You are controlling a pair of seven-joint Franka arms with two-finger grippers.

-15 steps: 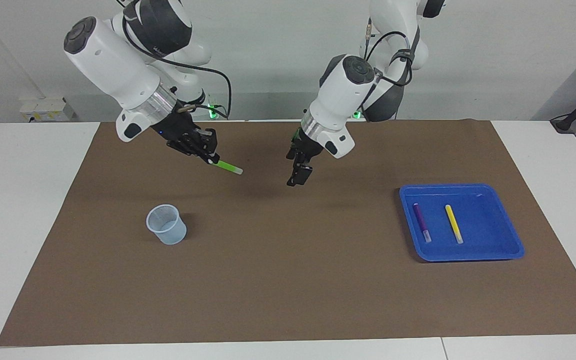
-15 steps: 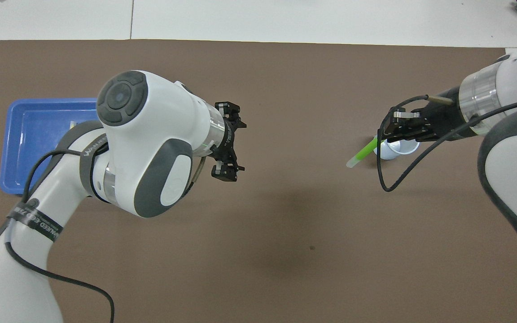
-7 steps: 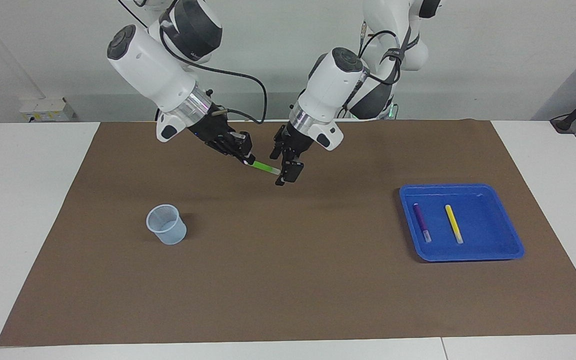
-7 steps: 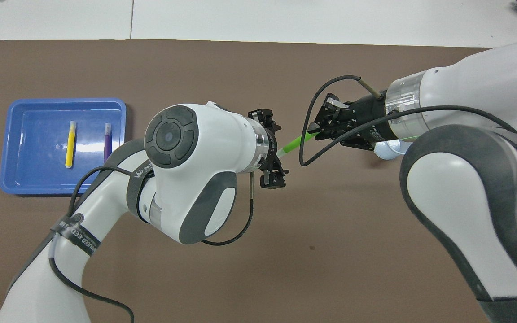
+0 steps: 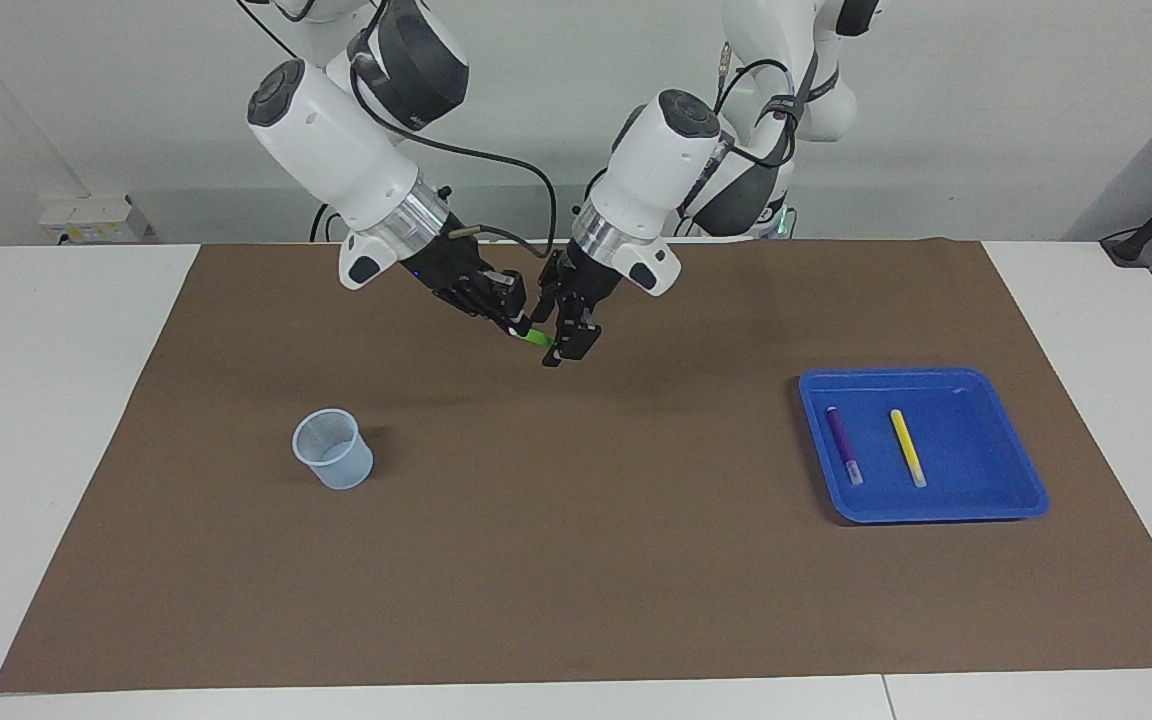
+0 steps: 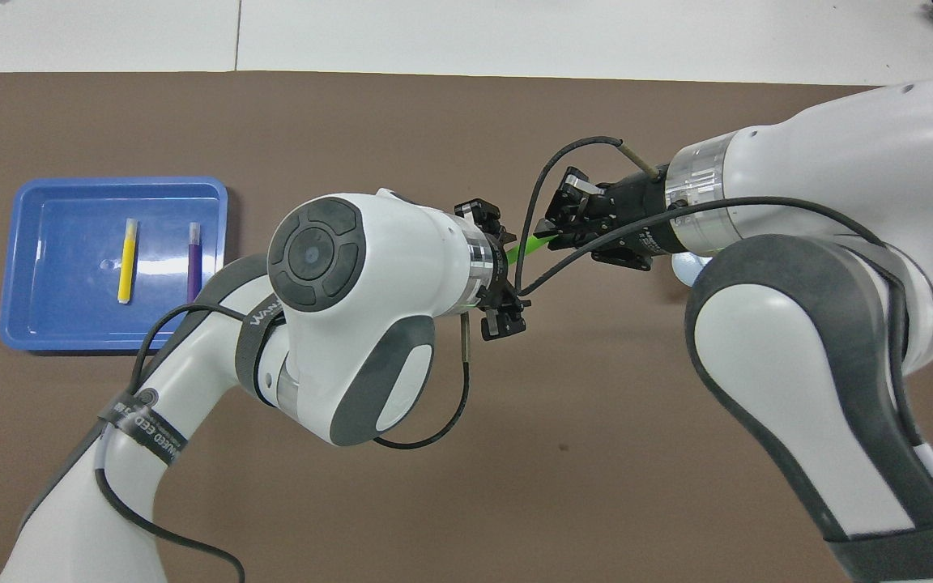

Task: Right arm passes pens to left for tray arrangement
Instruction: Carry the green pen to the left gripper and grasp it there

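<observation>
A: Green pen (image 5: pixel 538 339) — where is it?
B: In the air over the brown mat (image 5: pixel 576 560), well apart from the blue tray (image 5: pixel 1026 470). The right gripper (image 5: pixel 508 318) is clamped on one end; its arm slopes down from the right arm's end of the table.
A: And the left gripper (image 5: pixel 568 340)?
B: Its arm leans steeply down and meets the right gripper. Its fingers sit either side of the pen's free end, spread apart in the overhead view (image 6: pixel 497 271); I cannot tell if they touch it.
A: The tray?
B: It holds the purple pen (image 5: pixel 844 445) and the yellow pen (image 5: pixel 907 447), side by side, apart. The translucent cup (image 5: pixel 333 449) stands upright, far from the tray.
</observation>
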